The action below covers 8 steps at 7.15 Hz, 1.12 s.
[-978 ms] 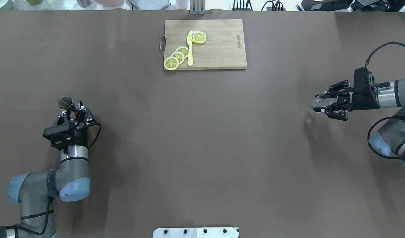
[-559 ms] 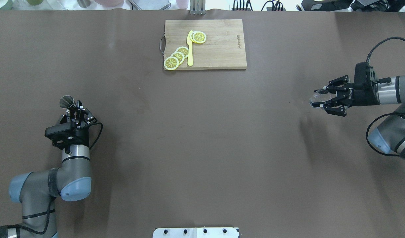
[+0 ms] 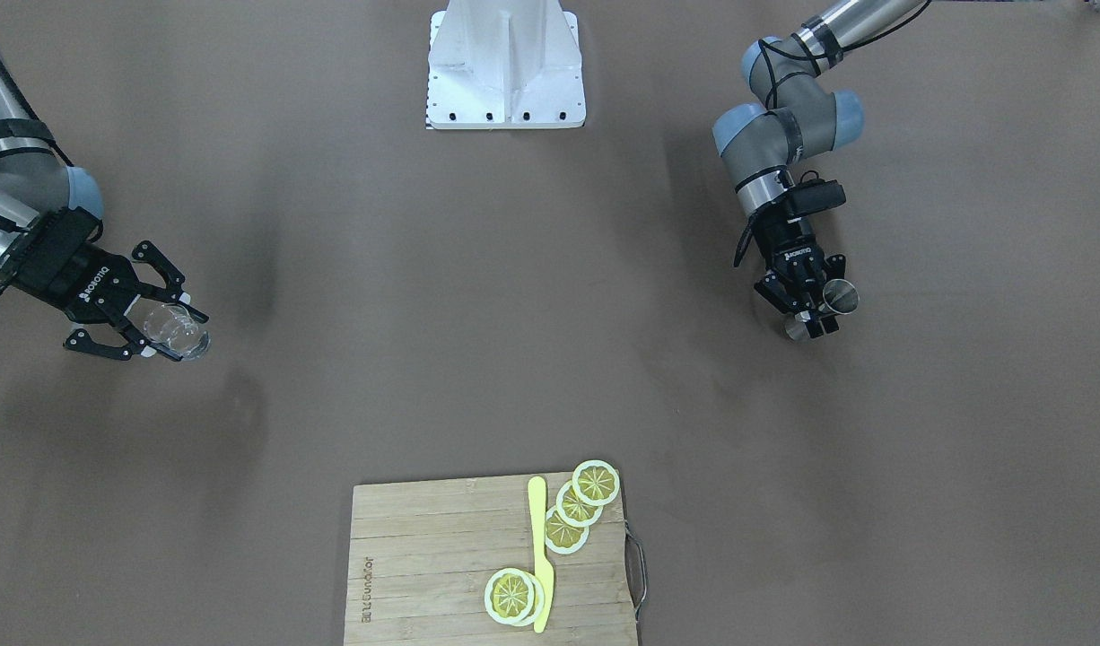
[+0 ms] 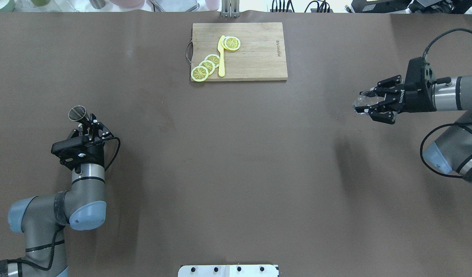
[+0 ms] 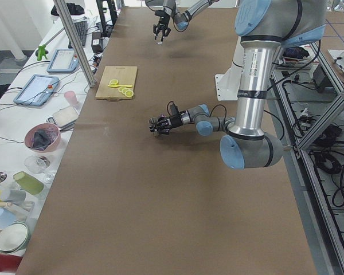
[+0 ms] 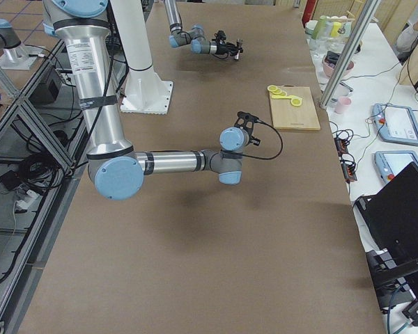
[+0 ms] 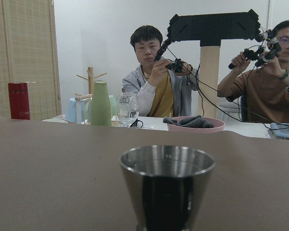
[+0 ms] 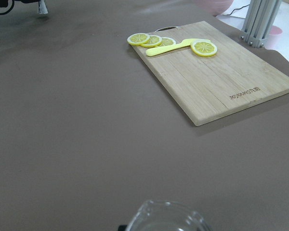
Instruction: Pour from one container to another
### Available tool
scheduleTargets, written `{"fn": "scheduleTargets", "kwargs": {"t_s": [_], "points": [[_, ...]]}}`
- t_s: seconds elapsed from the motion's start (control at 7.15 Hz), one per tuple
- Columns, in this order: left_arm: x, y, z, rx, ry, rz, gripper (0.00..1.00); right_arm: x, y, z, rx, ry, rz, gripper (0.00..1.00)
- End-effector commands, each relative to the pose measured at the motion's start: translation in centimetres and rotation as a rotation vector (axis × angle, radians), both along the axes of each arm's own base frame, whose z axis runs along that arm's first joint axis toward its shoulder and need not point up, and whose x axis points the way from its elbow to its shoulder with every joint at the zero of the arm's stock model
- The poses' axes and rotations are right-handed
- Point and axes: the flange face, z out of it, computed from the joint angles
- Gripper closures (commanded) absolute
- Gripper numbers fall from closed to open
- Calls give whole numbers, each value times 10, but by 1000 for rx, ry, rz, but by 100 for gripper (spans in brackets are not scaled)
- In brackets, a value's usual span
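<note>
Overhead exterior: glass [image 4: 360, 104] clamped in right gripper [image 4: 370, 104], raised off table [image 4: 236, 161], far right; jigger [image 4: 77, 114] upright, held in left gripper [image 4: 88, 124], far left. Well apart. Judgement: close gap first, glass lip over jigger mouth, tilt slowly.

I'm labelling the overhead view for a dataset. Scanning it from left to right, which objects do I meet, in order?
First the steel jigger, then the wooden cutting board, then the clear glass.
</note>
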Motion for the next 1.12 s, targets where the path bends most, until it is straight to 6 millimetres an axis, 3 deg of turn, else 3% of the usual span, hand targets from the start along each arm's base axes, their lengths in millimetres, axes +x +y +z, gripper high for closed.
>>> {"fn": "scheduleTargets", "kwargs": {"t_s": [0.0,0.28,0.42,0.7,0.98], "points": [[-7,3,-40,-3,-52,122,100,-7,-12,-39,51,49,8,100],[3,4,-97,94,-115,316,100,-12,-24,-71,111,114,57,100],[7,3,-109,122,-133,339,100,-13,-25,-85,154,159,87,100],[48,-4,-171,201,-115,448,100,-17,-26,-107,155,208,183,100],[55,-4,-195,274,-148,473,100,-40,-9,-127,210,214,212,100]]}}
